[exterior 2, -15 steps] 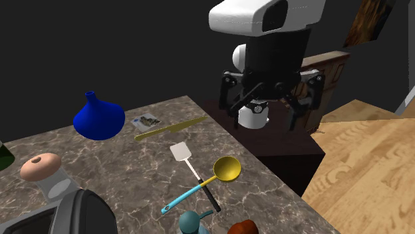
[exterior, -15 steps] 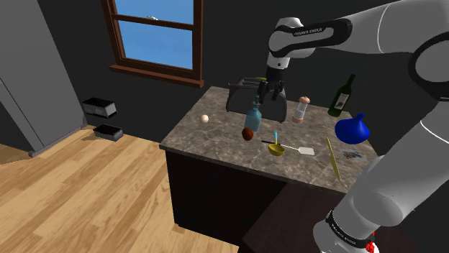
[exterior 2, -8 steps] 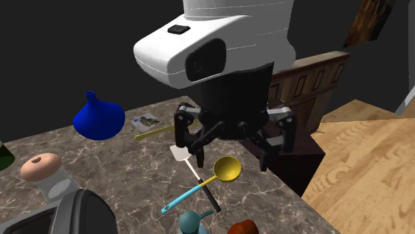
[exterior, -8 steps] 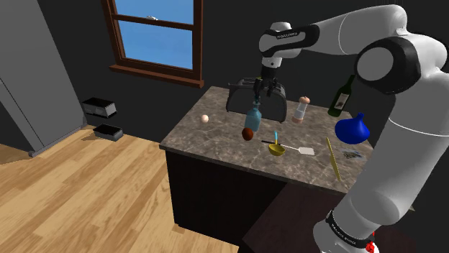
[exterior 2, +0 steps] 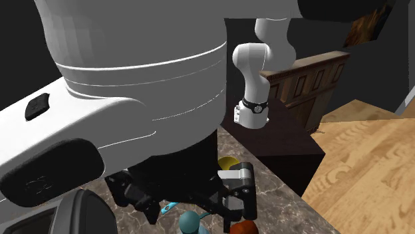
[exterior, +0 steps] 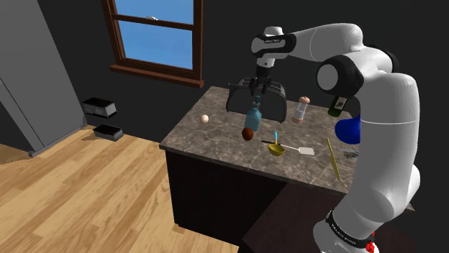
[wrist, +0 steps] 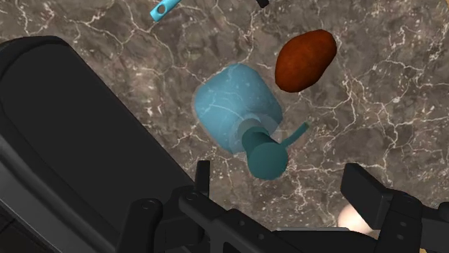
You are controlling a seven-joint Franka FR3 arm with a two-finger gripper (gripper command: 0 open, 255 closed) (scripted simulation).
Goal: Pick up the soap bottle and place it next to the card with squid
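Two black fingers of the pincer are seen standing apart, with nothing clasped between them. The pincer is poised just over the teal pump of a pale blue soap bottle, which is left untouched. The bottle is stood upright on the marbled desk, between a bulky black object and a rounded brown lump, the lump being set just beside it

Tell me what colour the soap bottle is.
The soap bottle is pale blue with a teal pump, clearest in the wrist view.
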